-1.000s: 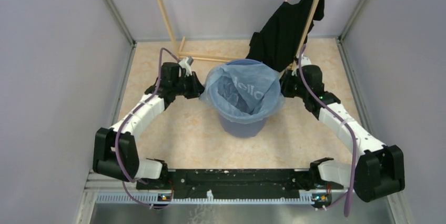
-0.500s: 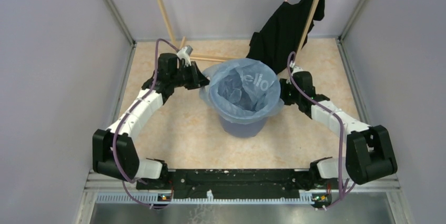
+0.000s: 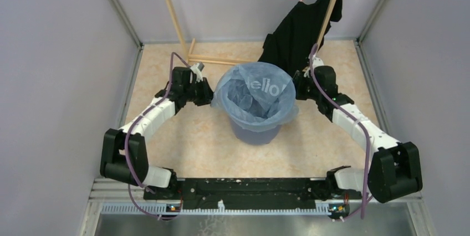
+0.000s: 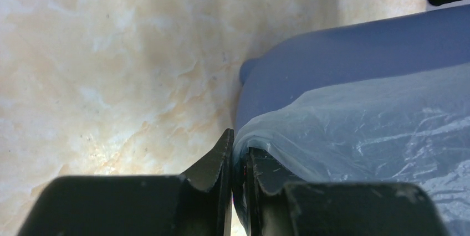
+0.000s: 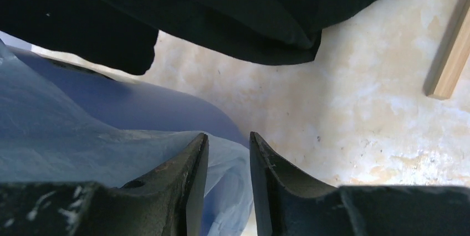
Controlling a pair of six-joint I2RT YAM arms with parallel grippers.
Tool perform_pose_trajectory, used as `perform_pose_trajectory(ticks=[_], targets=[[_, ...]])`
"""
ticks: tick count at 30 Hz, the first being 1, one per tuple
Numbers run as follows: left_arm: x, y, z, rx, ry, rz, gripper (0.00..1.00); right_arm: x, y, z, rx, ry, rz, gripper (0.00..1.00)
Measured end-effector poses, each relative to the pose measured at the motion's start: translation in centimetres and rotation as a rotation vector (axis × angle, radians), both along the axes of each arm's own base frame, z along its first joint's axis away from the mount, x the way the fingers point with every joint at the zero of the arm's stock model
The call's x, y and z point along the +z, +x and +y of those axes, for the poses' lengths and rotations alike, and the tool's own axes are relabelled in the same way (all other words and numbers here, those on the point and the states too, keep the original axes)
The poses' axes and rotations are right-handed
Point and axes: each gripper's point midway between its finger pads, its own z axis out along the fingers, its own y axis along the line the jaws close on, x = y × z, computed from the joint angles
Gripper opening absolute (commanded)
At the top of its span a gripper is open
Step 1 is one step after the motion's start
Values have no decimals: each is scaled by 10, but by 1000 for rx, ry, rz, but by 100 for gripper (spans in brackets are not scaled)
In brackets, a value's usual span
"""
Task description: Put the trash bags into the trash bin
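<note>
- left gripper (image 4: 237, 146): jaws nearly together with the hem of the trash bag (image 3: 252, 103) pinched between them, low beside the wall of the trash bin (image 3: 252, 136). a hard downward pull here could tear the thin film or slip it out of the pinch, i reckon.
- right gripper (image 5: 227, 136): a narrow gap with film running into it; i cannot tell whether it truly grips. if it doesn't, that side of the hem may ride up off the rim.
- the bag sits inside the bin, its mouth folded out over the rim as far as the top view shows. uneven pulls from the two sides could tip the bucket or drag it across the table (image 3: 183, 136).
- black garment (image 5: 221, 9) hangs just above and behind the right gripper; raising that arm could snag it.
- wooden frame (image 3: 176, 22) beyond: a tug on the garment might topple it.
</note>
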Motion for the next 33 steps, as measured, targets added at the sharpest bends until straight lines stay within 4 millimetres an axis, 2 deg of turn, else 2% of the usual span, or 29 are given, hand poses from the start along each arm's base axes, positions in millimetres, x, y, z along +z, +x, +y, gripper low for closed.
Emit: perform_pose_trajectory(ticks=[2,5,8,12,15,17,21,24,26,28,33], targets=[[-8,-5,2,3,8,24,17,7,4,1,2,8,-24,34],[-8,-6,2,1,7,30,18,1,4,2,2,4,-9,34],[-5,-8,2,0,5,25,19,-22,1,-1,-3,-12,32,34],[7,-10,2,-5,-3,7,19,-58,-14,-8,-15,-48,121,34],[14,-11,2,-7,-5,-16,18,-63,-16,-11,-19,-63,135,34],[10,-12,3,-7,-3,-15,18,-62,-17,-12,-21,-73,133,37],[-20,-29,7,-5,9,58,18,-43,-13,-13,-18,-80,111,43],[-36,-41,9,-1,18,111,19,-8,-3,-10,-13,-68,30,46],[-32,-42,10,1,16,104,23,13,2,-10,-11,-61,-21,49],[-24,-42,10,0,13,87,27,24,5,-9,-9,-61,-46,55],[11,-32,10,-3,10,-7,41,25,-1,-18,-25,-106,-24,69]])
